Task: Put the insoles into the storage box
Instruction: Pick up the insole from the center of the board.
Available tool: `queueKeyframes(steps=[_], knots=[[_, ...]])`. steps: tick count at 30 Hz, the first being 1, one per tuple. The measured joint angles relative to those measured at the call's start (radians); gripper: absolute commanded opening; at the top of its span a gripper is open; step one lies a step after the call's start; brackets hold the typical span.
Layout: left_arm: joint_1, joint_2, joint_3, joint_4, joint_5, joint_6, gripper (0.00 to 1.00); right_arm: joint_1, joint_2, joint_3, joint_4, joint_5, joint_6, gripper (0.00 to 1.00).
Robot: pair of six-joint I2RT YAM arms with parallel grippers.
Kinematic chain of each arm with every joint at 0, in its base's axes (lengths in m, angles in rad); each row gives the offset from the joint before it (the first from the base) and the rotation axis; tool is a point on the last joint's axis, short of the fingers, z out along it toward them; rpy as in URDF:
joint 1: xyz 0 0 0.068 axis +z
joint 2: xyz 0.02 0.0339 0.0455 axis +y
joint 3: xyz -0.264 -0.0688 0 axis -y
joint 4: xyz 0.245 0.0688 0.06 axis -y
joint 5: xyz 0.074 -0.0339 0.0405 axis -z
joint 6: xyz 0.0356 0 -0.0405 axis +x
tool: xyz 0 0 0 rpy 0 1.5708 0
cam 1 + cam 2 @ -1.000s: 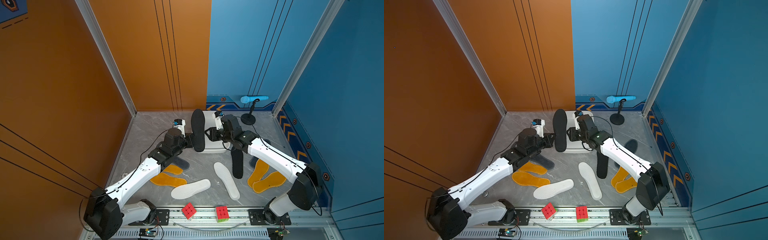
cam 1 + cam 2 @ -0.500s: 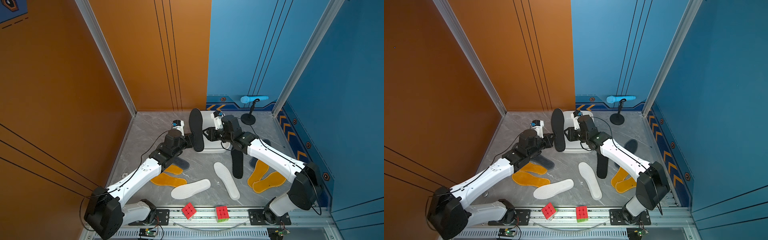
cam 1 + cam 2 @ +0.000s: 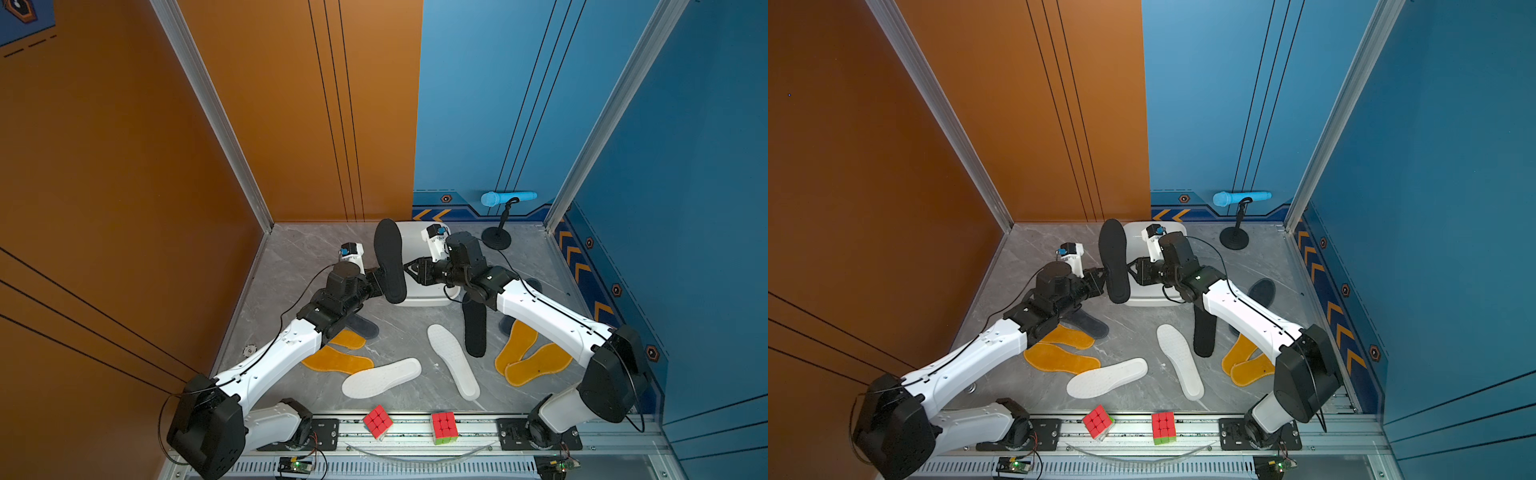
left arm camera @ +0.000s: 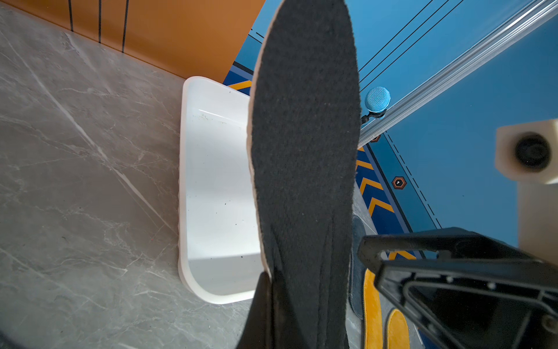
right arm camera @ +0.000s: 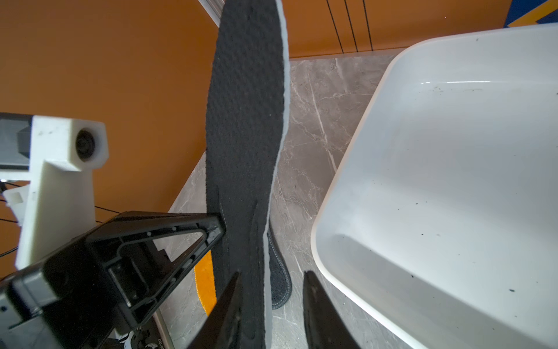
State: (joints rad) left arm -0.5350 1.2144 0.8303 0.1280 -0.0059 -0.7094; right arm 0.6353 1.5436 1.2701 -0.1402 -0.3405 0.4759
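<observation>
Right claw (image 3: 408, 272) narrower, still agape just short of one black insole (image 3: 388, 253), tight in left claw (image 3: 381, 277); nine insoles (image 3: 380, 378) loose.

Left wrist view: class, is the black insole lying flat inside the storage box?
No: the left jaws hold the black insole up, off the storage box, whose visible floor is bare.

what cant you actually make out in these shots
- Grip of the left tool: the contact point is covered by the held black insole in both top views and the left wrist view.
- One dark grey insole: mostly under the left arm in both top views.
- Floor of the storage box: partly behind the held black insole and right tool in both top views.
</observation>
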Motion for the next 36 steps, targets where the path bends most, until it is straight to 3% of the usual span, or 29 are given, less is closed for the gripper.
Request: queueKeyframes(steps=[19,24,36], knots=[[0.000,0.002,-0.001,0.024,0.002,-0.018,0.00,0.014,0.048,0.000,0.004,-0.027,-0.004,0.31],[-0.001,0.012,-0.001,0.026,0.003,-0.019,0.00,0.019,0.052,0.000,0.014,-0.031,-0.008,0.21],[-0.001,0.013,-0.001,0.027,0.007,-0.018,0.00,0.021,0.058,0.002,0.021,-0.034,-0.007,0.08]])
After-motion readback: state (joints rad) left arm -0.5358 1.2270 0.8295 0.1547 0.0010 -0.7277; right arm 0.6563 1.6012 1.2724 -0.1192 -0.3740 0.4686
